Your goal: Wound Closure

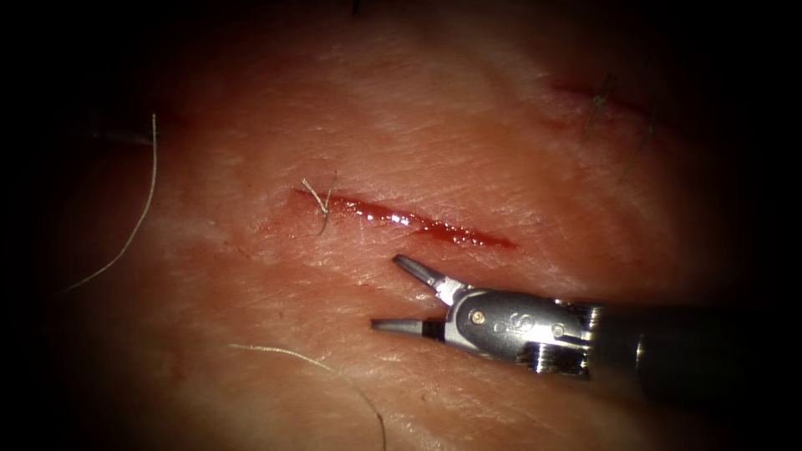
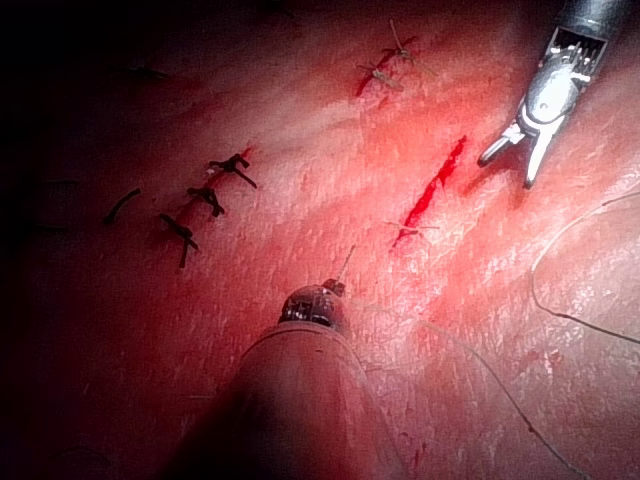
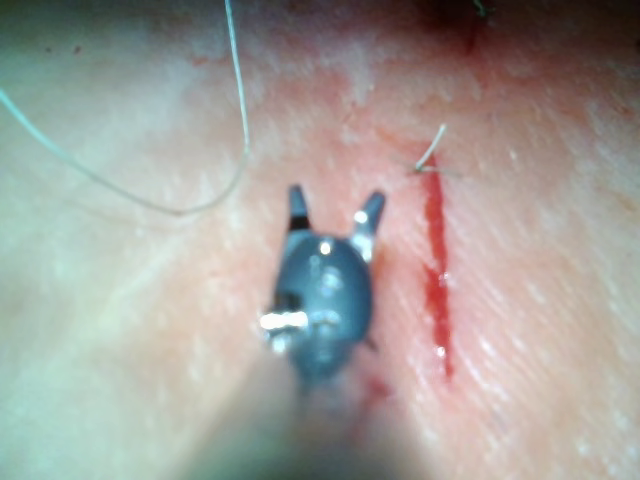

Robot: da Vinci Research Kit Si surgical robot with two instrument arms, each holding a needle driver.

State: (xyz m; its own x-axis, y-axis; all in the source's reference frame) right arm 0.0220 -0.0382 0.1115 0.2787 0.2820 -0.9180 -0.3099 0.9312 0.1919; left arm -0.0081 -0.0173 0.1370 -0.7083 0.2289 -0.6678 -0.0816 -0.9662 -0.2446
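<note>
Open tissue around the cut

Bare tissue point(image 1: 518, 150) lies above the cut point(image 1: 401, 217); the right tool point(image 1: 393, 294), jaws spread and empty, sits just below, held thread point(image 1: 125, 225) well left.

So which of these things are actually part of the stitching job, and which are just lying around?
Part of the job:
- cut in the tissue, red fluid in it
- knot ends at the cut's left end
- right tool, jaws open, holding nothing
- left tool, holding the thread

Lying about:
- older stitches
</note>
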